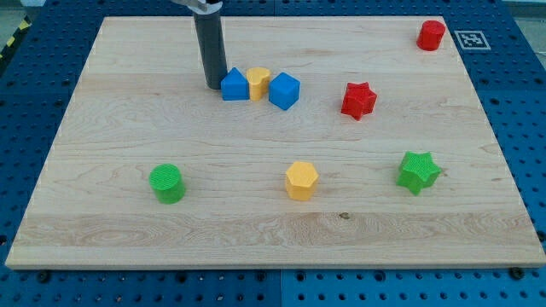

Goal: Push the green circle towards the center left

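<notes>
My tip [212,86] is sitting near the board's [85,111] top edge, left of middle, touching or just beside the blue block [235,85]; no jaws here, just a bare rod holding nothing. Green circle [166,183] is lying well apart, toward the bottom-left corner. Judging the step: tip should be travelling down clear of the blue block, getting below the circle, slightly on its right, then pushing up toward the left edge's middle, centred so it isn't slipping off. Circle is standing upright, round, no heading or long axis.

Straight dark grey rod, my tip [213,87]
</notes>
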Controlling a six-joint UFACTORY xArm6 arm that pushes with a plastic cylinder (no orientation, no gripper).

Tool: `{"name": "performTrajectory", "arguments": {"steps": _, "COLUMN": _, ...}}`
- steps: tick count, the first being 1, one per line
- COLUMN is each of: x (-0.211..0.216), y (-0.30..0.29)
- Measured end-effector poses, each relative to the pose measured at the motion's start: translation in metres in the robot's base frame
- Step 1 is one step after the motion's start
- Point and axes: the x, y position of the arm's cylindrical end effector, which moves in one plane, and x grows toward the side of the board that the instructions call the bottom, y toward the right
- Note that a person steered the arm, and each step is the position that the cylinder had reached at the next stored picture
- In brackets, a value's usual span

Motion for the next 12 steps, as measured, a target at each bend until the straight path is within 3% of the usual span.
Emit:
{"name": "performTrajectory", "arguments": {"steps": 4, "x": 0.124, "y": 0.013}}
{"name": "performTrajectory", "arguments": {"steps": 9, "x": 0.170, "y": 0.013}}
{"name": "performTrajectory", "arguments": {"steps": 10, "x": 0.193, "y": 0.000}}
{"name": "performTrajectory", "arguments": {"steps": 12, "x": 0.197, "y": -0.070}}
